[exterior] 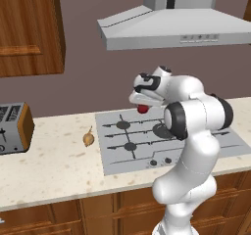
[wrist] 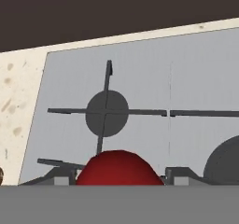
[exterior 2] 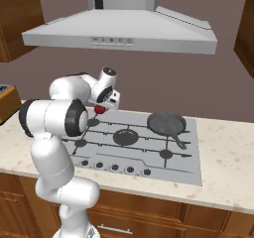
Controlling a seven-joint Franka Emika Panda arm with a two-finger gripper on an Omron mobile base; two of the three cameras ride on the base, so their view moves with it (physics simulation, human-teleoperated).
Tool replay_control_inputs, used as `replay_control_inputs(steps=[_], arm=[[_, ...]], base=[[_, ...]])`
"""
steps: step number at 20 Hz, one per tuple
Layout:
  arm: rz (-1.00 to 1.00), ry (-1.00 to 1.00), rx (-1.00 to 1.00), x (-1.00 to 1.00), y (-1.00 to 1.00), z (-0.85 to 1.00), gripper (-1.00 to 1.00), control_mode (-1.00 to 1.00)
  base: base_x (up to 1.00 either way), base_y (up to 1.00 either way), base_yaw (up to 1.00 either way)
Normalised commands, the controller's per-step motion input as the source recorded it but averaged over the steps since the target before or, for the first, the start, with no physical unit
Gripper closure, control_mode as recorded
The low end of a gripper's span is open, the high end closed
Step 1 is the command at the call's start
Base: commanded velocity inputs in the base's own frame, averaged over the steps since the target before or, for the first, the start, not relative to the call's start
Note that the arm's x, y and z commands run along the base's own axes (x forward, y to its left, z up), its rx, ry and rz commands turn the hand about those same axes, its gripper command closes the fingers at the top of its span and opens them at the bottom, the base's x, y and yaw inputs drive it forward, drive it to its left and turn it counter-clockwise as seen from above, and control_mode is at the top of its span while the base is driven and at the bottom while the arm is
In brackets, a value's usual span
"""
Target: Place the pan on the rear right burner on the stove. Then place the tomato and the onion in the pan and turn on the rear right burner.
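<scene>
1. Speckled beige counter (exterior: 54, 165) carries the stove (exterior 2: 191, 155) under a grey hood (exterior 2: 124, 29), with a toaster (exterior: 14, 127) far off at the left end.
2. Above the stove's rear left corner hangs the end effector (exterior: 142, 106), closed around the tomato (exterior: 142, 109); in the hand view the red fruit (wrist: 119, 168) sits between the two finger tips, with a burner cap below it.
3. Already on the rear right burner is the pan (exterior 2: 166, 122), its handle (exterior 2: 178, 140) running toward the front right of the stove.
4. What the next move turns on: the pan lies to the arm's right of the end effector, across the width of the stove and about level with it front to back. I judge a mostly sideways carry is needed, high enough to clear the grates and the pan's rim.
5. Off the stove's left edge, the onion (exterior: 88, 139) waits on the counter, well apart from the pan.
</scene>
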Motion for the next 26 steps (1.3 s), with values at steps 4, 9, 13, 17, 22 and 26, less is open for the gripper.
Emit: replay_control_inputs(steps=[4,9,13,17,22,26], arm=[[0.0,0.0,0.0,0.21,-0.56,0.09,1.0,-1.0],[0.0,0.0,0.0,0.12,-0.5,0.1,1.0,-1.0],[0.0,0.01,-0.02,0.01,-0.46,0.09,1.0,-1.0],[0.0,0.07,-0.07,0.0,-0.45,0.0,1.0,-1.0],[0.0,0.09,-0.08,0.0,-0.54,0.0,1.0,-1.0],[0.0,0.04,-0.06,0.0,-0.62,0.0,1.0,-1.0]], base=[[0.0,0.0,0.0],[0.0,0.0,0.0],[0.0,0.0,0.0],[0.0,0.0,0.0],[0.0,0.0,0.0],[0.0,0.0,0.0]])
